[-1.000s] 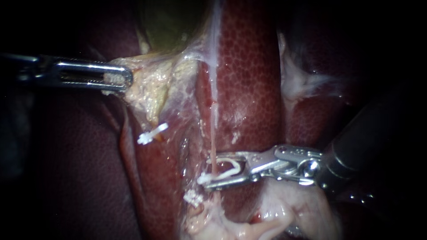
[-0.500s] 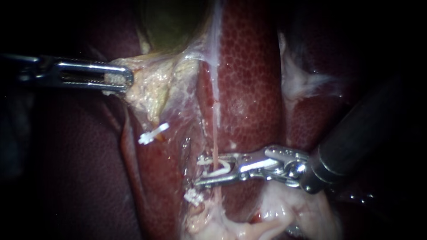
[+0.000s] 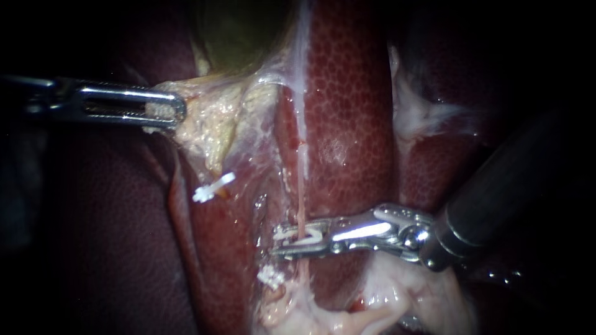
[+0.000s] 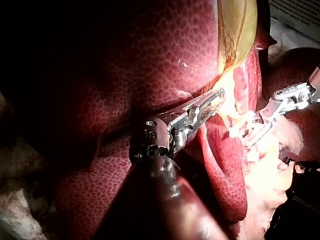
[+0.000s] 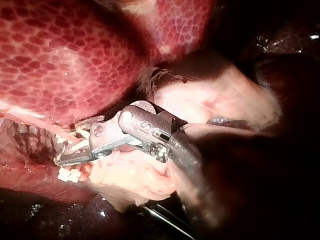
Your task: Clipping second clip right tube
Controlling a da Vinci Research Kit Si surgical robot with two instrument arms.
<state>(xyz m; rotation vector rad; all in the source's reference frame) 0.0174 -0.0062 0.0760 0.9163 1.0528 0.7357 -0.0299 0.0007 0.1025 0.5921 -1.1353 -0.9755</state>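
The right tube (image 3: 302,186), a thin pink strand, runs down over the liver (image 3: 351,93). My right instrument (image 3: 280,241) comes in from the right. Its jaws straddle this tube and are still partly open, holding an unclosed white clip (image 3: 305,236) around it. The same jaws (image 5: 62,156) show in the right wrist view with the clip (image 5: 75,140) between them. A white clip (image 3: 269,276) sits lower, to the left of this tube. Another white clip (image 3: 214,186) sits on the left tube. My left instrument (image 3: 166,111) is shut on pale tissue (image 3: 205,124) below the gallbladder (image 3: 242,31) and holds it to the left.
Pale fatty tissue (image 3: 385,298) lies under the right instrument's shaft. Dark liver (image 3: 93,236) fills the left side. In the left wrist view my left instrument (image 4: 216,99) lies against the liver (image 4: 150,60), with my right instrument (image 4: 260,126) ahead of it.
My right instrument slid a little left across the tube and its jaws closed a little, with the clip still open. The left instrument has held still.
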